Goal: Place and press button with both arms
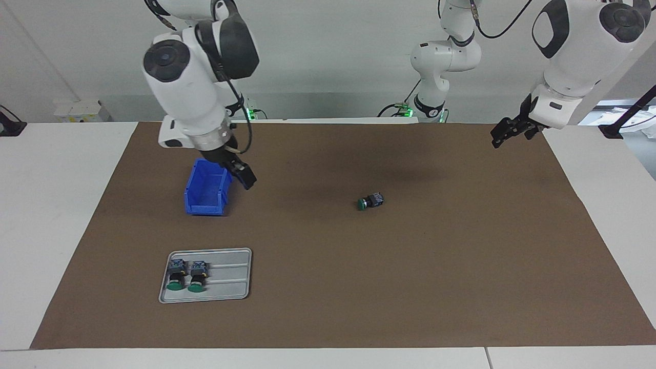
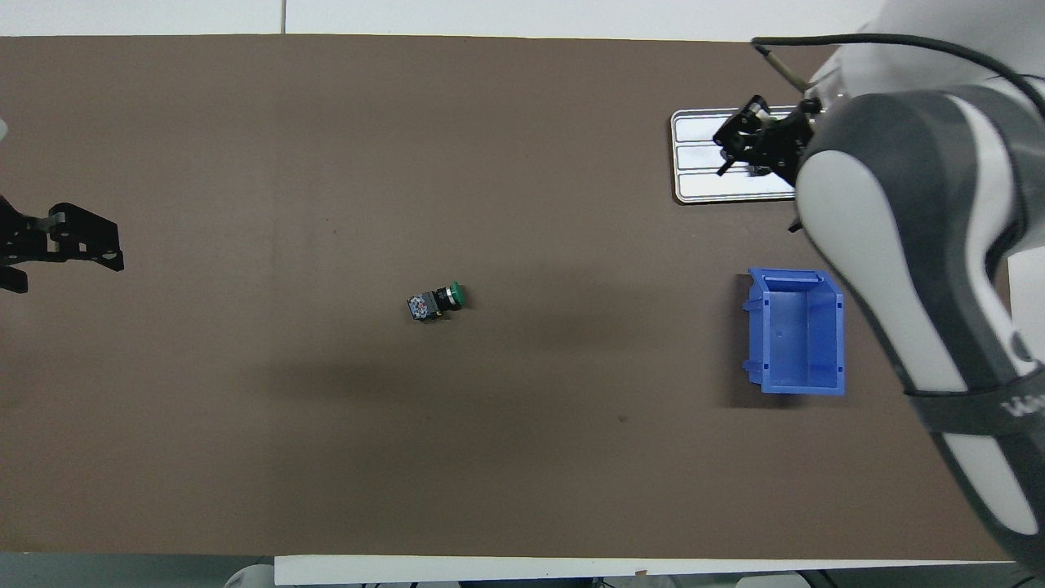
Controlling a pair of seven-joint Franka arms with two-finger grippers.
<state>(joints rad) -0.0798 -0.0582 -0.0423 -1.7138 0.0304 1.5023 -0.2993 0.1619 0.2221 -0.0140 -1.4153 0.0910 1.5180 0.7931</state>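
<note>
Presently, the placing half of the task appears done: the button [image 1: 370, 201] lies on its side on the brown mat near the middle of the table [image 1: 61, 205], free of both arms, green cap toward the right arm's end. It is not upright, so whether it sits as intended for pressing cannot be confirmed. The pressing step, by my judgement, is outstanding.

Right pincer [image 1: 245, 176]: raised, beside the blue bin [image 1: 207, 187] at the side toward the middle of the table, well apart from the button. It carries nothing; how far the fingers are spread I cannot tell. In the overhead view it overlaps the tray, which is a matter of height, not contact.

Left pincer [image 1: 507, 132]: waits in the air over the mat's edge at the left arm's end of the table. Its fingers stand apart and hold nothing.

Containers:
- Blue bin: open-topped, set toward the right arm's end; the interior visible from above shows no contents.
- Grey tray [image 1: 230, 277]: farther from the robots than the bin. Two spare buttons [image 1: 186, 274] lie side by side in it at the edge toward the right arm's end of the table, caps pointing away from the robots. The remainder of the tray shows only its ribs
</note>
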